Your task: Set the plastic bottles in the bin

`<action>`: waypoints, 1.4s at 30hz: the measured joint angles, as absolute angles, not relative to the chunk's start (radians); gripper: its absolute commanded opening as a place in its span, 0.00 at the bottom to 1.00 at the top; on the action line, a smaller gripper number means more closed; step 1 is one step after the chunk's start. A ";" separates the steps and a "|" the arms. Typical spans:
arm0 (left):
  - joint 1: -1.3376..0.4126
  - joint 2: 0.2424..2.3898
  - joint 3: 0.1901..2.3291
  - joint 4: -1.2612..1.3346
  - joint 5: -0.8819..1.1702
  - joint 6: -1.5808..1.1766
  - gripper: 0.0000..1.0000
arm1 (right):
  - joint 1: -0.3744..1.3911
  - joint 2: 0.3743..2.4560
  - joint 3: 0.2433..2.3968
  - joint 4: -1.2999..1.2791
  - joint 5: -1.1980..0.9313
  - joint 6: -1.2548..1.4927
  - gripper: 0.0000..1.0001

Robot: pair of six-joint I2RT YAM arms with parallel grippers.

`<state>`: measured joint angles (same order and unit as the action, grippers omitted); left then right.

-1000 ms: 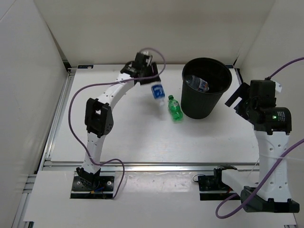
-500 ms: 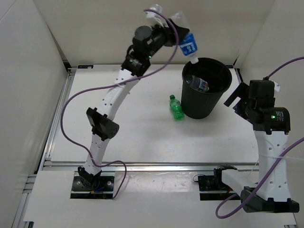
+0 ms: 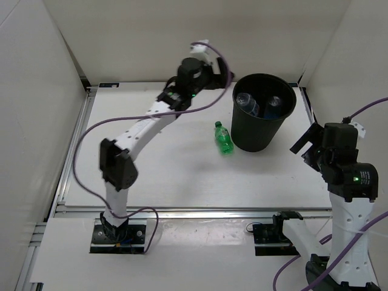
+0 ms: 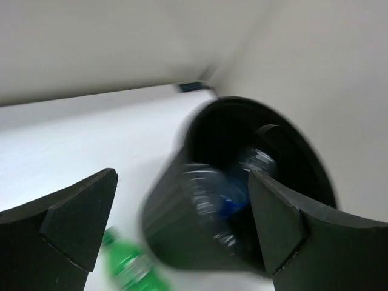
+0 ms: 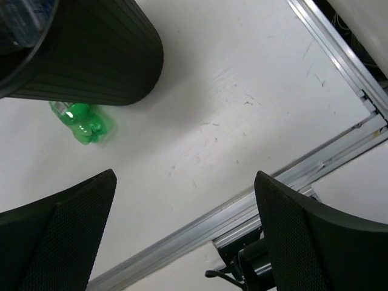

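- Left tool (image 3: 219,74) (jaws spread wide, nothing between them): it hovers in the upper middle of the top view, just left of the bin (image 3: 257,134) and above its rim. In the left wrist view, the bin's mouth lies right of centre, partly behind the right finger.
- Right tool (image 3: 306,142) (also spread wide and empty): at the right of the top view, near the bin's right wall but apart from it. Its wrist view shows bench surface between the jaws.
- Bin: tall, round and black, ribbed outside and tapering to the base. It stands upright on the bench (image 3: 170,163) in the upper right of the top view.
- Clear bottles (image 3: 248,103): at least two lie inside the bin, one with a blue label. They are blurred in the left wrist view.
- Green bottle (image 3: 224,138): it lies on its side on the bench, just beside the bin's lower left wall, with its cap toward the top of the frame. Whether it touches the bin cannot be told. It is well apart from both tools.
- Edges: an aluminium rail (image 3: 182,211) runs along the bench's bottom edge, and white walls (image 3: 36,91) close the left, top and right. The widest stretch of bench lies left of and below the bin.
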<state>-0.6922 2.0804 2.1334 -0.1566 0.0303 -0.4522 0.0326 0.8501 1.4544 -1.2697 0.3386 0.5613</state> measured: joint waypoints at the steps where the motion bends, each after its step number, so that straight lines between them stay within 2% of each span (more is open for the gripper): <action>1: -0.671 2.003 2.037 -0.152 -0.011 -0.452 1.00 | 0.033 0.847 1.441 -1.271 0.339 0.571 0.98; 3: -0.605 1.837 1.847 -0.137 -0.039 -0.456 1.00 | 0.033 0.846 1.410 -1.274 0.337 0.585 0.98; 6: -0.457 1.657 1.656 -0.115 0.069 -0.502 1.00 | 0.033 0.845 1.360 -1.275 0.326 0.604 0.99; 9: -0.321 1.620 1.576 -0.096 0.196 -0.552 1.00 | 0.033 0.848 1.339 -1.272 0.311 0.622 0.99; 14: -0.323 1.800 1.562 -0.093 0.390 -0.577 1.00 | 0.033 0.867 1.334 -1.255 0.305 0.622 0.99; 21: -0.385 2.090 1.583 -0.139 0.498 -0.613 1.00 | 0.033 0.884 1.339 -1.254 0.306 0.606 0.99; 35: -0.461 2.278 1.792 -0.134 0.595 -0.686 1.00 | 0.033 0.876 1.367 -1.295 0.350 0.569 0.99; 42: -0.508 2.355 1.822 -0.133 0.628 -0.720 1.00 | 0.033 0.884 1.367 -1.309 0.358 0.564 0.99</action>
<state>-0.5076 2.3550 1.8225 -0.1326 0.6277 -0.7197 0.0326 0.8837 1.3670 -1.3090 0.3580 0.5644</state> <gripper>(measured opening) 0.998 0.994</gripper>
